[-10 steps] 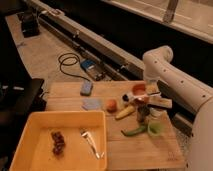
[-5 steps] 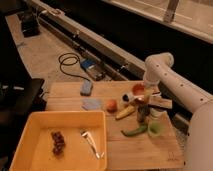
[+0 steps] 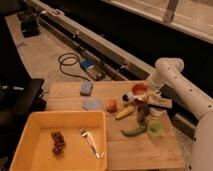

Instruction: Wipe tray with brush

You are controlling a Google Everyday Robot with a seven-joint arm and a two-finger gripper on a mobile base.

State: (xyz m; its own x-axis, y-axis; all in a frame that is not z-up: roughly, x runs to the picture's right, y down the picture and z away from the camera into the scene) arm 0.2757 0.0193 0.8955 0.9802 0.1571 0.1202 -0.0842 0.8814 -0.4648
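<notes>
Tray [image 3: 35, 150] sits at the near left of the wooden table [image 3: 145, 152], holding a silver fork [image 3: 90, 143] and a dark red cluster [image 3: 57, 142]. It is well apart from the brush [image 3: 159, 101], which we take to be the pale stick at the far right. An orange fruit [image 3: 111, 105], banana [image 3: 125, 112], green pepper [image 3: 134, 131], dark can [image 3: 142, 115] and green cup [image 3: 155, 129] crowd between them. Our gripper [image 3: 142, 103] hangs over that clutter beside the red bowl [image 3: 139, 89], jaws spread, grasping nothing.

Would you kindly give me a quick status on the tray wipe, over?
Gripper open, low over clutter on wooden board. Tray untouched, well apart from gripper; dark clump and silver utensil inside. Brush not made out.
</notes>
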